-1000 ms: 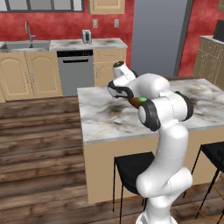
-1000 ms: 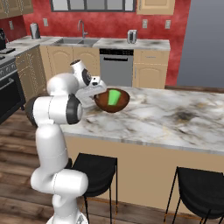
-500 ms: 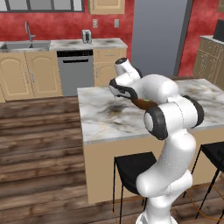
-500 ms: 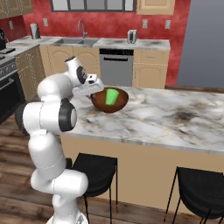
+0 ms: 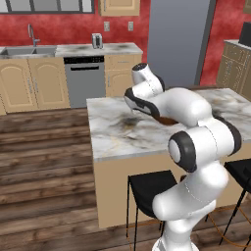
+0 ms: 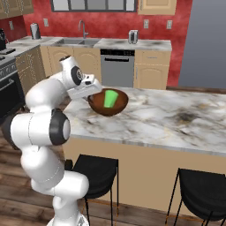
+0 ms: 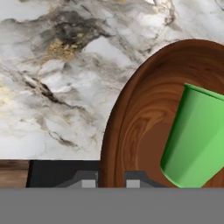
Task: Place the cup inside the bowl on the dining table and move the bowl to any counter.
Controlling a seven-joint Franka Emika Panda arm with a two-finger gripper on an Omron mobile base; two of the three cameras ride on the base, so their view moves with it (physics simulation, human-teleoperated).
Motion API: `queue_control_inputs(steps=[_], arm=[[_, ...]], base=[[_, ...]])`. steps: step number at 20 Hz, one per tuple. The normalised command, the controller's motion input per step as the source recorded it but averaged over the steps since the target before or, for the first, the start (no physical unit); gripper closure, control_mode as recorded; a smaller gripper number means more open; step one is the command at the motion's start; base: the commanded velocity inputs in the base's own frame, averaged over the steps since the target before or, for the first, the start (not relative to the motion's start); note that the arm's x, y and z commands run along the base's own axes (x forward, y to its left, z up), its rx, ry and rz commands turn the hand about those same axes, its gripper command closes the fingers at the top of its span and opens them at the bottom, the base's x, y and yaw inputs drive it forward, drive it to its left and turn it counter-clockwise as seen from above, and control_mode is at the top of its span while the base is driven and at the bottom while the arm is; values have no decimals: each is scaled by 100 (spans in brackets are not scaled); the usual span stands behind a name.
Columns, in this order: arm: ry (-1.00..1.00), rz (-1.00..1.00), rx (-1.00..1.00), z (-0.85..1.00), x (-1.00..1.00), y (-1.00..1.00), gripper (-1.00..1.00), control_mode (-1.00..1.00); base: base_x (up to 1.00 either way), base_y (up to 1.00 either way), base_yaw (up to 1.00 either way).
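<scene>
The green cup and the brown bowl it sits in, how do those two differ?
The cup is plain bright green, while the bowl is dark brown with a wood-like grain. The cup is small and narrow; the bowl is several times wider and rounded. The cup leans tilted inside the bowl, whereas the bowl is gripped at its rim by the gripper. Both are open-topped vessels without handles, above the dining table.
</scene>
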Motion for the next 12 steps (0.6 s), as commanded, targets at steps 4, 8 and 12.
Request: queue_control_inputs(steps=[4,8,12], arm=[[0,0,0,18,-51,0,100,-100],[0,0,0,17,-57,0,100,-100],[0,0,0,10,-51,0,100,-100]], base=[[0,0,0],[0,0,0],[0,0,0]])
